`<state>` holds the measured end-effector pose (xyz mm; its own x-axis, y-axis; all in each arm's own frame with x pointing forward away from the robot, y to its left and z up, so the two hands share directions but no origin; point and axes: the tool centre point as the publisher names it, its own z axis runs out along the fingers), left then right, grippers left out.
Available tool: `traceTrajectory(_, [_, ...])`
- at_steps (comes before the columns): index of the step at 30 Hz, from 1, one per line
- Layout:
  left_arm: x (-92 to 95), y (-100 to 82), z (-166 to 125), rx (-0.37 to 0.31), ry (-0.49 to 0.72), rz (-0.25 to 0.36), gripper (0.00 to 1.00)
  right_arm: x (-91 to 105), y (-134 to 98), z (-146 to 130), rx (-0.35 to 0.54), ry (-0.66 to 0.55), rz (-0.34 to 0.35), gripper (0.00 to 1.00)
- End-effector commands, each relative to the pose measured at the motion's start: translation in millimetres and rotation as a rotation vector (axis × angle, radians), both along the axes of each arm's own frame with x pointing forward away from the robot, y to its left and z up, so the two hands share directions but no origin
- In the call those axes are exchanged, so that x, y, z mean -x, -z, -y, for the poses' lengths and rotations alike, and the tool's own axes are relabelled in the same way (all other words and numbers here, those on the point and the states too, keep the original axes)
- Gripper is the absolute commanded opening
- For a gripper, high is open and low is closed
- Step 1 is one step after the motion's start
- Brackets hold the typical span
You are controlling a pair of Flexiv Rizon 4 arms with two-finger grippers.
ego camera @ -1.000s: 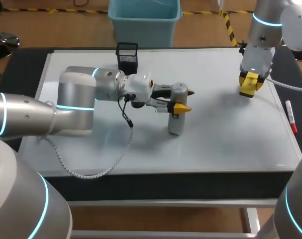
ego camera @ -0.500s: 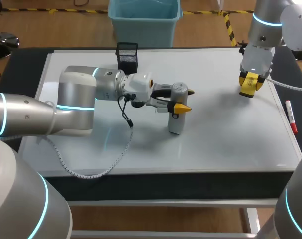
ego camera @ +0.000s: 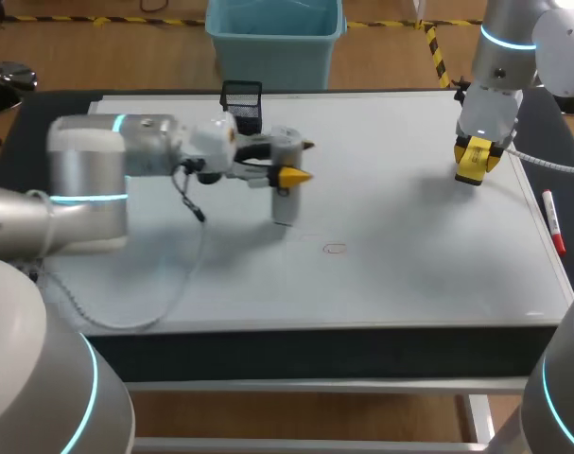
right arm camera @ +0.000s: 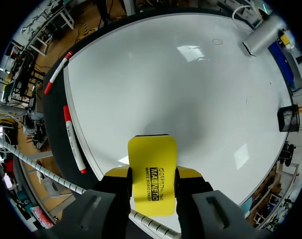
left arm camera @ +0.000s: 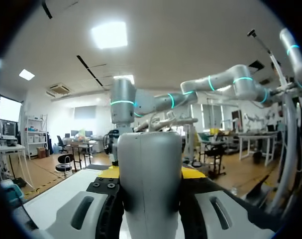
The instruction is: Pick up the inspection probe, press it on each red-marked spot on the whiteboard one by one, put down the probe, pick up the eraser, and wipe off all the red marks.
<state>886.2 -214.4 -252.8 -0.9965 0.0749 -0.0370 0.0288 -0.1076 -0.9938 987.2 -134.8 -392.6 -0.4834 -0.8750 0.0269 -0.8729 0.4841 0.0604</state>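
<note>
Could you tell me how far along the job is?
Both tools are picked up: the left gripper holds the probe beside the mesh cup, the right gripper holds the eraser. Whether pressing is finished I cannot tell. Left: set the probe down, wipe the faint ring off the whiteboard.

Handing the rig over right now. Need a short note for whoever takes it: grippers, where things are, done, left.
Left gripper: fingers shut on the probe, held upright over the whiteboard, left of centre, near the mesh holder.
Right gripper: shut on the yellow eraser, at the board's far right part.
Marks: one faint ring mark near the board's middle; a short thin stroke also shows between it and the mesh holder.
Done: probe and eraser are both in hand.
Left: cannot tell if pressing is finished; after it, put down the probe and wipe the ring mark.
</note>
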Motion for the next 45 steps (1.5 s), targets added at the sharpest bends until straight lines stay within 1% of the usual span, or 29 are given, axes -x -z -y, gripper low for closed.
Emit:
traceTrajectory(1, [-1.6, -14.1, -48.0, -0.019, -0.07, 0.008, 0.0, -0.9, -1.0, 0.5, 0.003, -0.002, -0.002, 0.0])
traceTrajectory(2, [-6.7, -13.3, -55.8, -0.015, -0.082, 0.005, 0.0, -0.9, -1.0, 0.5, 0.003, -0.002, -0.002, 0.0])
traceTrajectory(4, [-15.7, -11.1, -70.9, -0.028, -0.107, 0.005, 0.0, -0.9, -1.0, 0.5, 0.003, -0.002, -0.002, 0.0])
traceTrajectory(7, [-26.7, -8.1, -93.1, -0.019, -0.128, 0.004, 0.0, -0.9, -1.0, 0.5, 0.003, -0.002, -0.002, 0.0])
traceTrajectory(11, [-35.8, -5.1, -120.5, -0.011, -0.15, 0.017, 0.0, -0.9, -1.0, 0.5, 0.003, -0.002, -0.002, 0.0])
traceTrajectory(12, [-38.0, -4.0, -128.2, 0.005, -0.158, 0.02, 0.0, -0.9, -1.0, 0.5, 0.003, -0.002, -0.002, 0.0])
traceTrajectory(17, [-49.3, 2.3, -161.9, 0.011, -0.187, 0.028, 0.0, -0.9, -1.0, 0.5, 0.003, -0.002, -0.002, 0.0])
traceTrajectory(23, [-58.5, 4.3, -192.1, 0.024, -0.211, 0.037, 0.0, -0.9, -1.0, 0.5, 0.003, -0.002, -0.002, 0.0])
traceTrajectory(30, [-61.0, 3.6, -212.0, 0.033, -0.234, 0.054, 0.0, -0.9, -1.0, 0.5, 0.003, -0.002, -0.002, 0.0])
traceTrajectory(35, [-60.0, 3.1, -215.1, 0.036, -0.239, 0.055, 0.0, -0.9, -1.0, 0.5, 0.003, -0.002, -0.002, 0.0])
traceTrajectory(38, [-57.3, -1.7, -218.1, 0.029, -0.244, 0.055, 0.0, -0.9, -1.0, 0.5, 0.003, -0.002, -0.002, 0.0])
traceTrajectory(45, [-57.3, -1.7, -218.1, 0.029, -0.244, 0.055, 0.0, -0.9, -1.0, 0.5, 0.003, -0.002, -0.002, 0.0])
